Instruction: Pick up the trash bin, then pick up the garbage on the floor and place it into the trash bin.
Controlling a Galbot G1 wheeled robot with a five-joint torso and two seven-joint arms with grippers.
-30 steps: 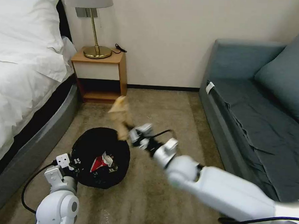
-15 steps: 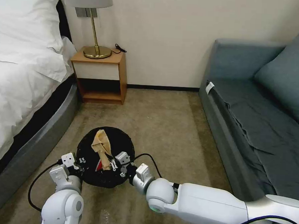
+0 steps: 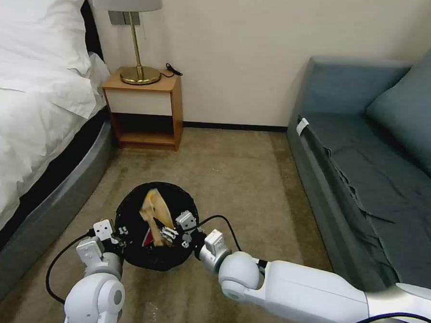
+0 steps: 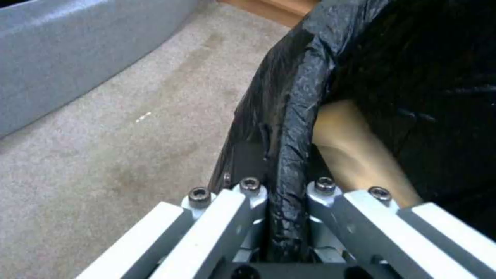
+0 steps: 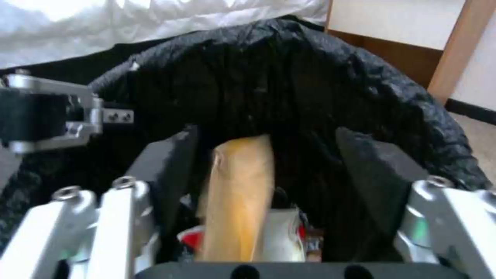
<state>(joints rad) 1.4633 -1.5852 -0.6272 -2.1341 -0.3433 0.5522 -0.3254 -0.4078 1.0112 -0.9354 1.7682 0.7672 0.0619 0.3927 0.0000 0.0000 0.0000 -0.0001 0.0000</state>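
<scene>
While the left gripper (image 4: 286, 217) clamps the trash bin (image 3: 126, 214) rim, the right gripper (image 5: 269, 170) hangs released over tan paper (image 5: 238, 201), seemingly unlabelled.

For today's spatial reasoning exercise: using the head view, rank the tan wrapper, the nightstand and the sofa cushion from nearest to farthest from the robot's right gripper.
1. Tan wrapper, in the trash bin, between the right gripper's open fingers.
2. Nightstand, ahead by the wall.
3. Sofa cushion, far right.
</scene>
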